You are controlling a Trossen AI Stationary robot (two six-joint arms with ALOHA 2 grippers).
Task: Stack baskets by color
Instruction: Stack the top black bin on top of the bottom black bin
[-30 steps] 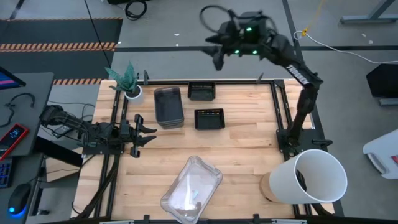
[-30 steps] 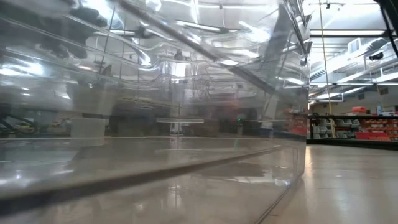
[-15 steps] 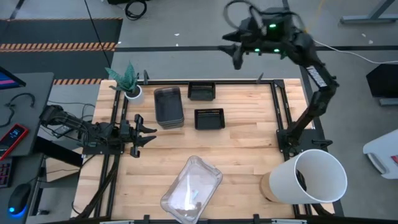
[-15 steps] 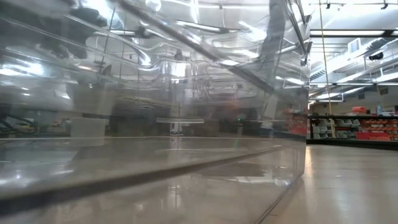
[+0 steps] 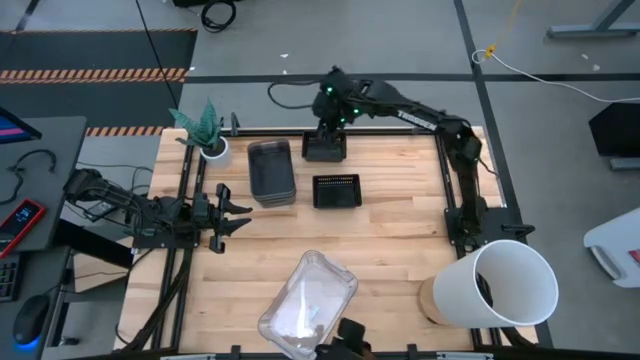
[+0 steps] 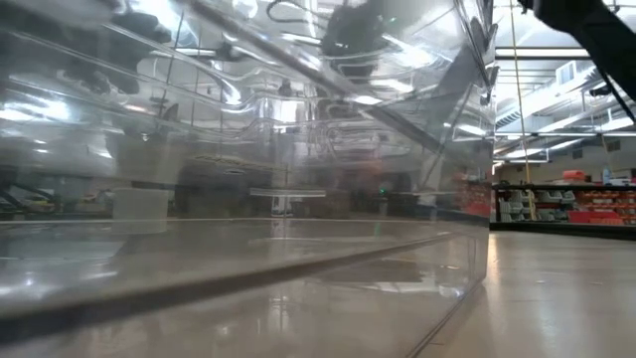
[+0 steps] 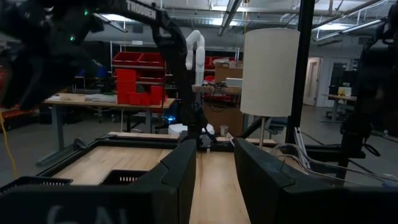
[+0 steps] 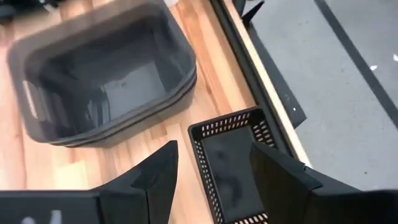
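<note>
A black lattice basket (image 5: 325, 153) sits at the table's far edge, and a second one (image 5: 336, 190) stands nearer the middle. My right gripper (image 5: 326, 128) hangs open above the far basket (image 8: 231, 163), tipped down, its fingers to either side of it and clear of it. Left of that sits a stack of smoky grey baskets (image 5: 271, 172) (image 8: 102, 81). Clear baskets (image 5: 308, 305) lie nested near the front edge and fill the low view (image 6: 248, 179). My left gripper (image 5: 238, 210) (image 7: 215, 171) rests open at the table's left side.
A lamp with a big white shade (image 5: 505, 285) stands at the front right corner. A small white plant pot (image 5: 212, 148) sits at the far left corner. A black metal frame (image 5: 445, 180) runs along the table's left, far and right sides. Bare wood lies right of the black baskets.
My right gripper has swung in from beyond the table's far edge, going down and toward the left, and has tipped downward. It now hangs over the far black basket. The baskets have not moved.
</note>
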